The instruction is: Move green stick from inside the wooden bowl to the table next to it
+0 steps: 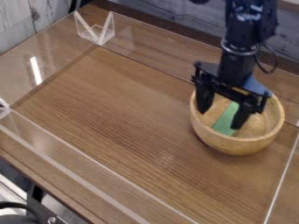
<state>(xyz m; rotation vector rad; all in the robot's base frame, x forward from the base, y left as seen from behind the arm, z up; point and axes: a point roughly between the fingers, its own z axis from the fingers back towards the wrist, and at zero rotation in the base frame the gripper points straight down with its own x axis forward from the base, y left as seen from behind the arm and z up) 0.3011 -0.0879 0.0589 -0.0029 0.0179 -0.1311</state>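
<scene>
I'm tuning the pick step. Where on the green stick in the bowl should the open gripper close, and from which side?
Probably across the green stick's narrow width near its middle, coming straight down from above. It lies flat in the hollow of the wooden bowl, whose thick rim blocks any sideways approach. The gripper already hangs open over it, pointing down.

from my remote seat, the green stick point(228, 122) showed only in part: the gripper point(225, 104) stood in front of it and covered its upper end. i could not tell whether the fingers point(244, 114) touched the stick or the hollow of the wooden bowl point(260, 140). the arm above the wrist ran off the top edge. the table point(117, 114) was cut by the bottom and right edges, and its clear acrylic walls point(24, 70) were faint.
</scene>
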